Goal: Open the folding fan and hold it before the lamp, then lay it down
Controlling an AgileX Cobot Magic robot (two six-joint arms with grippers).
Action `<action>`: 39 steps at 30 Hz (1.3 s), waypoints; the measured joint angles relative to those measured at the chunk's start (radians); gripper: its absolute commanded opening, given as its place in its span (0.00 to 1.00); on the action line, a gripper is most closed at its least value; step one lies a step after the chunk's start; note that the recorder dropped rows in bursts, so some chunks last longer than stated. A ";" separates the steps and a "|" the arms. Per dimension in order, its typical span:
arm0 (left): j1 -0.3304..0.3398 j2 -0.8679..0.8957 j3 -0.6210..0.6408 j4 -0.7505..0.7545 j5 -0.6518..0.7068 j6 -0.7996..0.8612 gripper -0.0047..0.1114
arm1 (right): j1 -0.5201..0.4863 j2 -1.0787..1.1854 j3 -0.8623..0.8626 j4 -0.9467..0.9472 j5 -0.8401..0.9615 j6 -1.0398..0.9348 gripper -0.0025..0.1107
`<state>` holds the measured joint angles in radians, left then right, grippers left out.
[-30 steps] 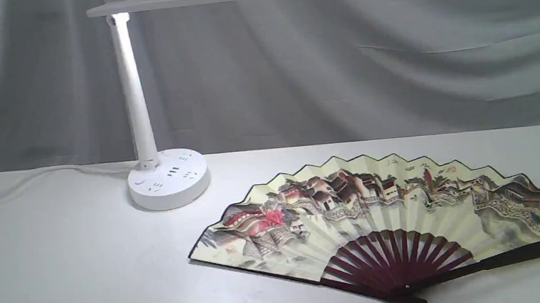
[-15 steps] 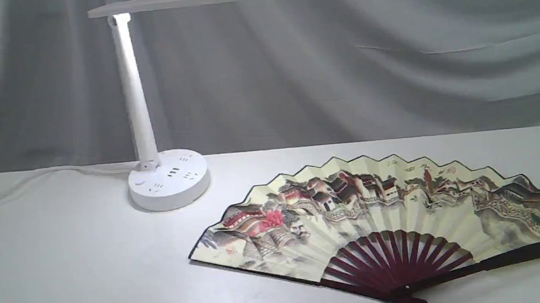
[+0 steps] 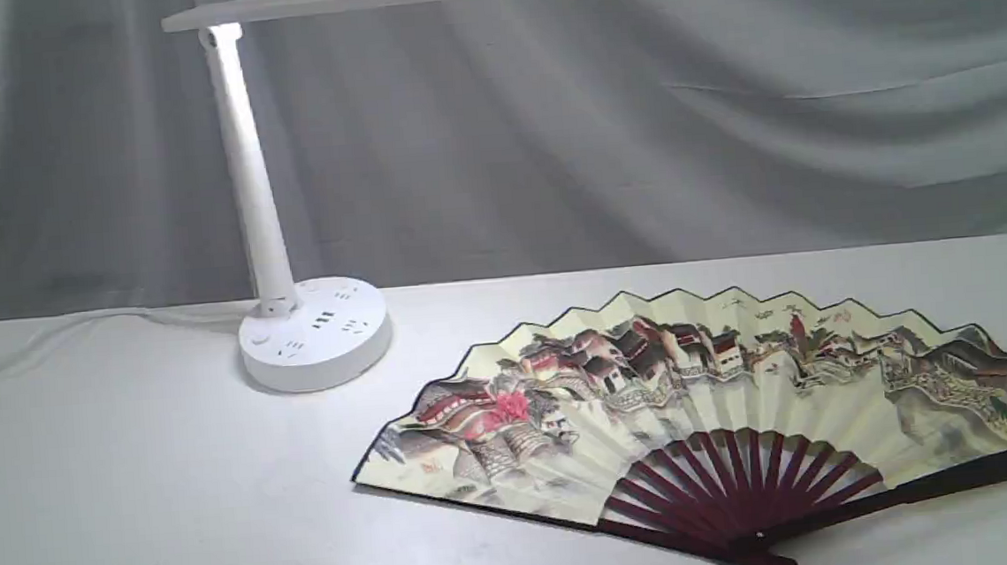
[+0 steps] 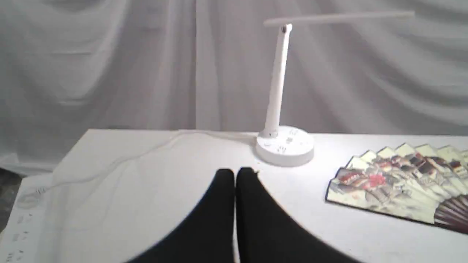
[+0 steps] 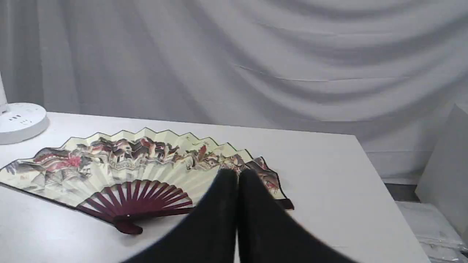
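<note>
The folding fan (image 3: 715, 392) lies spread open and flat on the white table at the front right, its dark maroon ribs toward the front edge; it also shows as the fan (image 4: 395, 190) and the fan (image 5: 139, 168). The white lamp (image 3: 294, 328) stands lit at the back left, its bar head reaching right; the lamp (image 4: 283, 146) and its base (image 5: 20, 122) show in the wrist views. My left gripper (image 4: 236, 175) is shut with nothing in it, short of the lamp base. My right gripper (image 5: 237, 175) is shut on nothing, in front of the fan's right part. Neither arm appears in the exterior view.
A white cord (image 3: 73, 330) runs from the lamp base to the left across the table (image 3: 128, 486). Grey cloth (image 3: 635, 131) hangs behind. The table's right edge (image 5: 380, 190) drops off beside a light box (image 5: 442, 171).
</note>
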<state>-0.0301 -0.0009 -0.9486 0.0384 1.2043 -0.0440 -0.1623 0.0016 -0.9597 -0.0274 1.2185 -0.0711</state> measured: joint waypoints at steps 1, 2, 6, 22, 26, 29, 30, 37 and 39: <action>0.000 0.000 0.032 0.000 -0.025 0.000 0.04 | 0.000 0.000 0.013 0.000 -0.010 0.000 0.02; 0.000 0.000 0.065 0.000 -0.060 0.000 0.04 | 0.000 0.000 0.033 0.002 -0.029 0.000 0.02; 0.000 0.002 0.195 0.000 -0.245 -0.002 0.04 | 0.000 0.000 0.151 0.016 -0.125 0.000 0.02; 0.000 0.004 0.665 -0.004 -0.826 -0.002 0.04 | 0.000 0.002 0.721 0.041 -0.827 0.000 0.02; 0.000 0.004 0.744 -0.004 -0.898 -0.004 0.04 | 0.000 0.002 0.789 0.041 -0.892 0.000 0.02; 0.000 0.004 0.795 -0.004 -0.926 -0.004 0.04 | 0.000 0.002 0.840 0.041 -0.901 0.000 0.02; 0.000 0.004 0.801 -0.004 -0.932 -0.004 0.04 | 0.000 0.002 0.856 0.041 -0.906 0.000 0.02; 0.000 0.004 0.913 -0.004 -1.012 -0.004 0.04 | 0.000 0.003 0.954 0.043 -0.959 0.000 0.02; 0.000 0.004 0.939 -0.004 -1.030 -0.004 0.04 | 0.000 0.003 0.956 0.053 -0.987 0.000 0.02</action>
<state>-0.0301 0.0027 -0.0091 0.0343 0.1746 -0.0484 -0.1623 0.0051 -0.0033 0.0254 0.2312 -0.0711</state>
